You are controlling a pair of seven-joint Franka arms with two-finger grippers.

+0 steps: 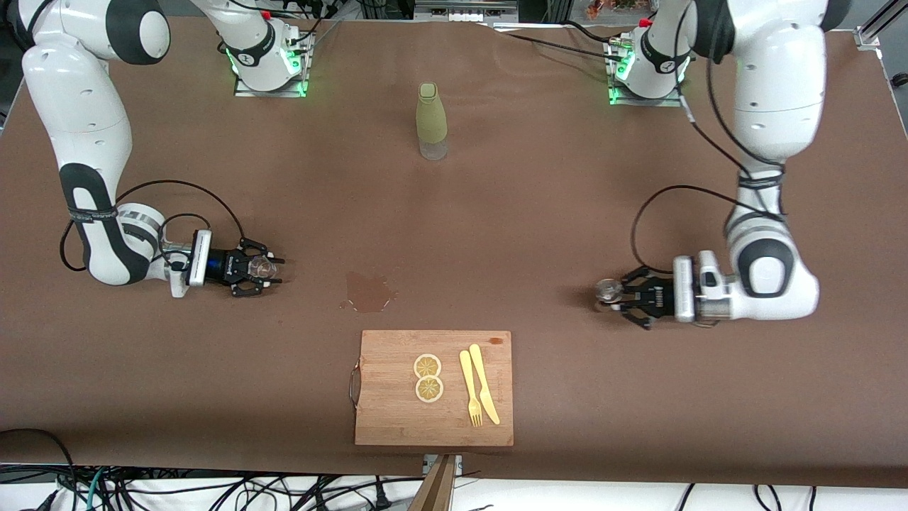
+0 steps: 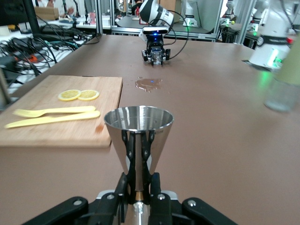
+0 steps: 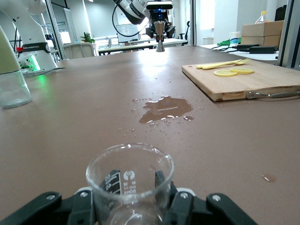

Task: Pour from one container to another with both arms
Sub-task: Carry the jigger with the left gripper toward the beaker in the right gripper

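Observation:
My left gripper [image 1: 613,293] is raised over the table at the left arm's end, shut on the narrow waist of a shiny metal cone cup [image 1: 607,289]. In the left wrist view the cup [image 2: 138,126] stands upright, mouth up, with the gripper [image 2: 139,190] pinching it. My right gripper [image 1: 267,269] is low at the right arm's end, fingers [image 3: 161,183] closing on either side of a clear glass measuring beaker [image 1: 262,267]. The beaker [image 3: 129,171] is upright and looks empty.
A wet brown puddle [image 1: 369,292] lies mid-table between the two grippers. Nearer the camera sits a wooden cutting board [image 1: 386,411] with two lemon slices [image 1: 428,377] and a yellow fork and knife [image 1: 479,387]. An olive-sleeved bottle [image 1: 431,121] stands between the arm bases.

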